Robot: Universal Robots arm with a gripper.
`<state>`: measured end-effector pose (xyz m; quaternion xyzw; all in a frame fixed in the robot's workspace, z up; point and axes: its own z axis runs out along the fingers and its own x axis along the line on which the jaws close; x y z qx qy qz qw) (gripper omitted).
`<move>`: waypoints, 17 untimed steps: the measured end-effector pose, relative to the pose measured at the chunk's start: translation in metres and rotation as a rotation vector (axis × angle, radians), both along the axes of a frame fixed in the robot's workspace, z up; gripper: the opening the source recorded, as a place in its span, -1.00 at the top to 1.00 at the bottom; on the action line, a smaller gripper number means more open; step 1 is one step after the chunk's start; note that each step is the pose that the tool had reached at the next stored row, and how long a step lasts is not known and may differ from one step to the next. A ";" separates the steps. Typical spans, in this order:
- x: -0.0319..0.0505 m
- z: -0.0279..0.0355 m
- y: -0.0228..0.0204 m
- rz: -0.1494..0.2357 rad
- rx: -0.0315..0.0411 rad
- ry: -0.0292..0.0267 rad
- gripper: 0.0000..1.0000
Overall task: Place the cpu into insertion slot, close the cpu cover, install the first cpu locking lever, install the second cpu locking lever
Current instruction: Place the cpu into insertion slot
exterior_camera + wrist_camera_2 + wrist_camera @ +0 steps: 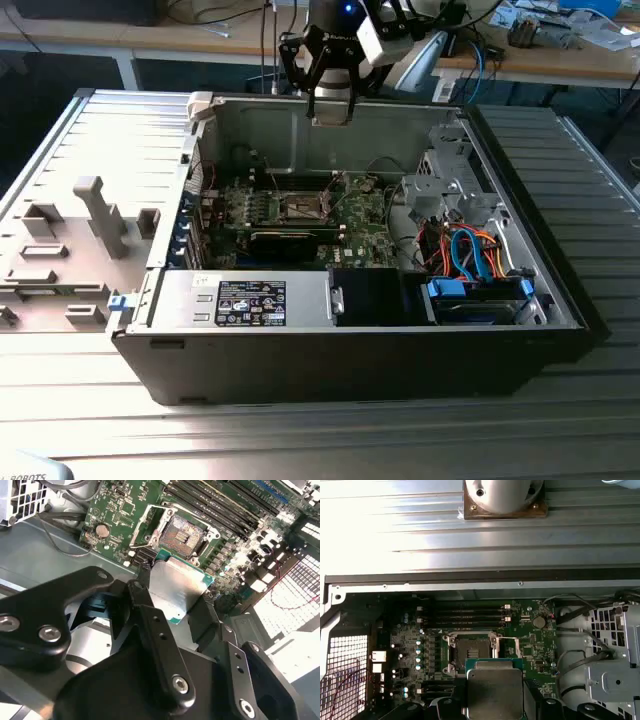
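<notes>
The gripper (332, 112) hung over the open computer case (350, 372), which lay on its side on the ribbed metal desk (300, 440). Its black fingers (142, 597) were clamped on opposite edges of the cpu (176, 586), whose dull silver top faced the camera in both wrist views, and the chip was held in the air, apart from the board. Below it, on the green motherboard (115, 510), the insertion slot (182, 531) sat uncovered – dark centre, silvery rim, nothing in it. The cpu cover (144, 525) stood lifted at one edge of the slot, a thin metal frame tilted up off the socket. In the first wrist view the cpu (494, 690) overlapped the near edge of the insertion slot (470, 652) – between the fingers (454, 707).
</notes>
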<state>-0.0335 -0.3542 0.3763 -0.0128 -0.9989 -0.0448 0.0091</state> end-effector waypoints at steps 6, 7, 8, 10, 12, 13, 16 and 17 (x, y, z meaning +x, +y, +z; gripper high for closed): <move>-0.0044 0.0000 0.0000 0.000 0.0000 0.0000 -0.08; -0.0046 0.0000 0.0000 0.000 -0.0001 0.0000 -0.08; -0.0049 -0.0001 0.0000 0.000 -0.0001 0.0001 -0.08; -0.0052 -0.0002 -0.0001 0.000 -0.0002 0.0001 -0.08; -0.0057 -0.0005 0.0000 0.000 -0.0001 0.0001 -0.08; -0.0058 -0.0010 0.0000 0.000 0.0000 0.0001 -0.08; -0.0058 -0.0017 0.0000 0.000 0.0000 0.0001 -0.08; -0.0058 -0.0019 0.0000 0.000 0.0001 0.0000 -0.08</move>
